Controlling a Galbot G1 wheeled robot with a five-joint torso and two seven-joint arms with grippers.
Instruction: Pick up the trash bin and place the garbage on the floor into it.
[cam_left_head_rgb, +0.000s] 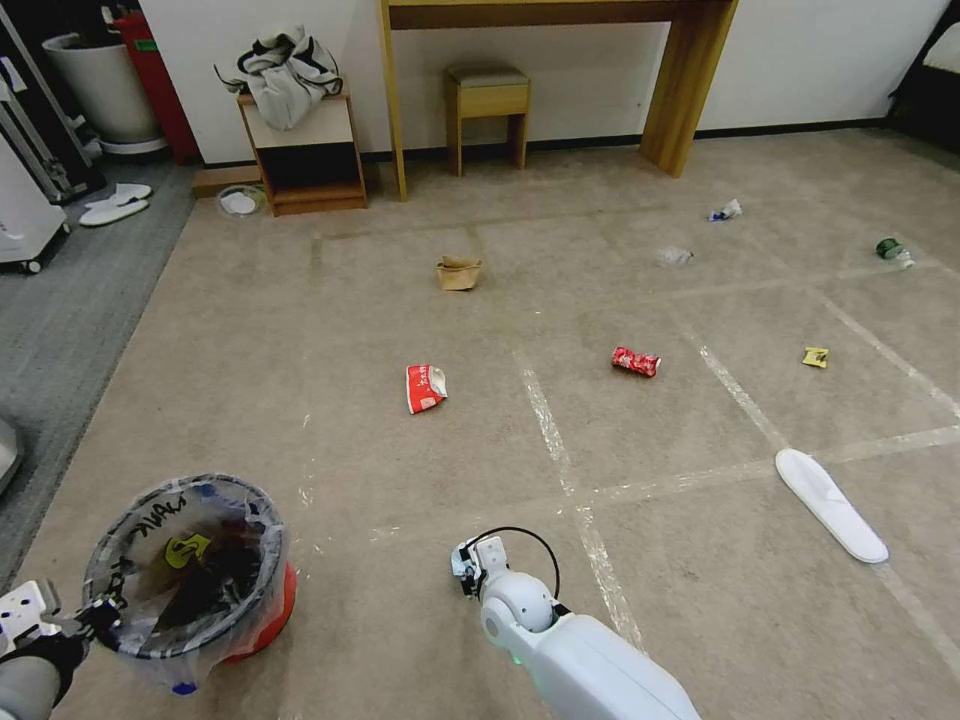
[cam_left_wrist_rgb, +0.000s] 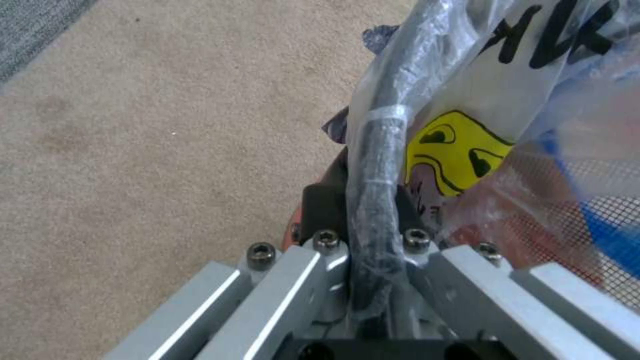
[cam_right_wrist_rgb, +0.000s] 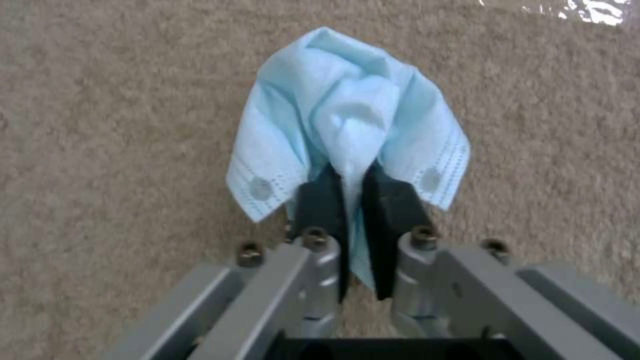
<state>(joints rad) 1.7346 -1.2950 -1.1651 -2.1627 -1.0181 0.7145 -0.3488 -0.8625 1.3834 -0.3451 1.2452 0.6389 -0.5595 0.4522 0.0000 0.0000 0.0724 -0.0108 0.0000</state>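
The red trash bin (cam_left_head_rgb: 272, 610), lined with a clear bag with black writing, hangs at the lower left of the head view. My left gripper (cam_left_head_rgb: 95, 612) is shut on its rim (cam_left_wrist_rgb: 373, 200). Inside lies some litter. My right gripper (cam_left_head_rgb: 468, 568) is low in the middle and shut on a blue mask (cam_right_wrist_rgb: 347, 115), pinched between the black pads just above the floor (cam_left_head_rgb: 400, 480). More garbage lies ahead: a red-and-white wrapper (cam_left_head_rgb: 425, 388), a crushed red can (cam_left_head_rgb: 636, 361), a brown paper bag (cam_left_head_rgb: 458, 273) and a yellow wrapper (cam_left_head_rgb: 816, 357).
A white slipper (cam_left_head_rgb: 830, 502) lies on the carpet at right. Clear plastic (cam_left_head_rgb: 675, 256), a white scrap (cam_left_head_rgb: 727, 210) and a green-labelled bottle (cam_left_head_rgb: 891, 249) lie farther off. A desk (cam_left_head_rgb: 560, 60), stool (cam_left_head_rgb: 487, 105) and small cabinet (cam_left_head_rgb: 303, 150) stand along the far wall.
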